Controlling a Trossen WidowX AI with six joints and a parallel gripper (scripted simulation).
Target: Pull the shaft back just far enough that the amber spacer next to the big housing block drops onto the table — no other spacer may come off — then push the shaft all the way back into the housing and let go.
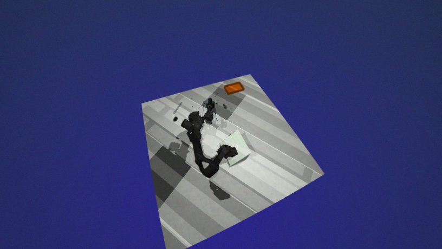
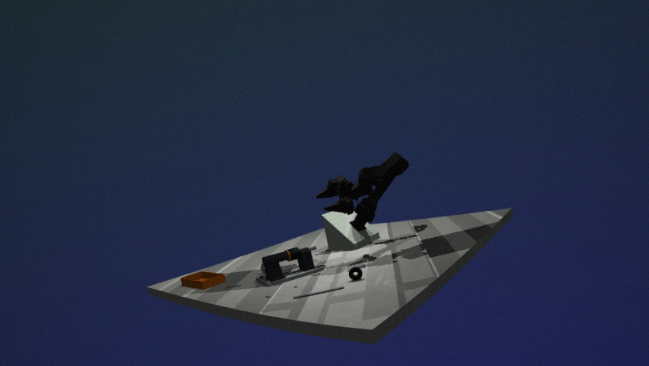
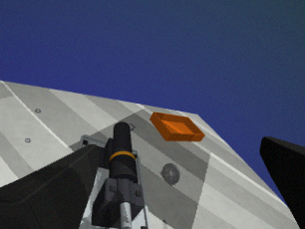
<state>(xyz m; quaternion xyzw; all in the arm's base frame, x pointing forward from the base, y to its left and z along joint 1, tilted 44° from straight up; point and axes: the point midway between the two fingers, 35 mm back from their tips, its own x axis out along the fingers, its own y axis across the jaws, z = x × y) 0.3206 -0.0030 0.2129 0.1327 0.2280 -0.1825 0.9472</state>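
Observation:
The fixture stands on a grey baseplate (image 2: pixel 295 275). It has a dark far block (image 2: pixel 273 269) and a dark near block (image 2: pixel 306 261) (image 3: pixel 114 198). The amber spacer (image 1: pixel 209 106) (image 2: pixel 289 255) (image 3: pixel 122 155) is a thin ring around the shaft line between the two blocks, with dark cylindrical parts on both sides. The silver end of the shaft (image 2: pixel 311 248) (image 3: pixel 126 215) sticks out of the near block. My gripper (image 2: pixel 321 202) (image 3: pixel 181 149) is open and empty, well above the table and on the near-block side of the fixture. The shaft inside the blocks is hidden.
An orange tray (image 1: pixel 234 87) (image 2: pixel 203 281) (image 3: pixel 181 128) lies beyond the fixture. A pale green wedge (image 1: pixel 236 139) (image 2: pixel 334 231) stands at the arm's base. A black ring (image 1: pixel 175 118) (image 2: pixel 350 274) and a thin grey rod (image 2: pixel 318 293) are beside the fixture. A grey round piece (image 3: pixel 170 173) lies on its other side.

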